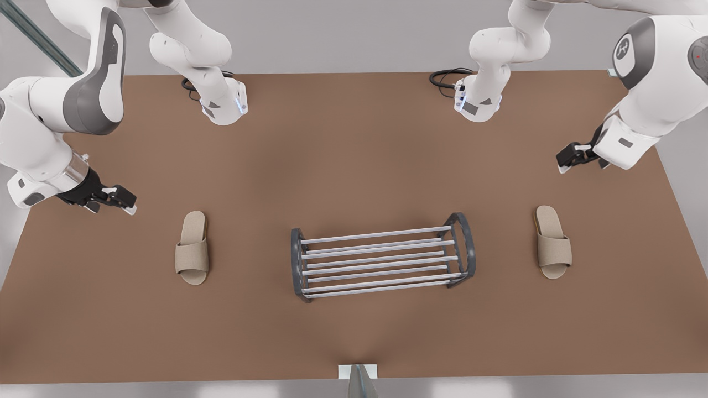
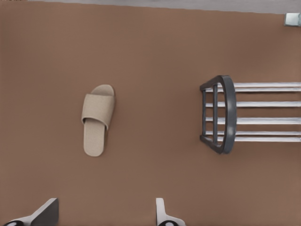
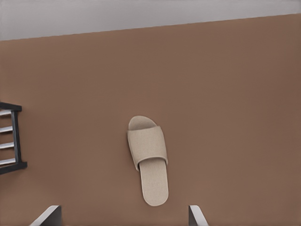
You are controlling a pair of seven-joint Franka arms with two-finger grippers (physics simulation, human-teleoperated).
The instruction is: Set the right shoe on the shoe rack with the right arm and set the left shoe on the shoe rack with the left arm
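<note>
Here the shoe rack [image 1: 381,262] stands mid-surface [image 1: 354,155], one slipper either side, both well apart from it. Left gripper [image 2: 106,214] hovers fingers spread near the left shoe [image 2: 98,119]; right gripper [image 3: 124,217] likewise released near the right shoe [image 3: 148,158]

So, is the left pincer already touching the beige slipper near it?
Apart. In the left wrist view, bare brown table lies between the open left pincer and the beige slipper.
</note>
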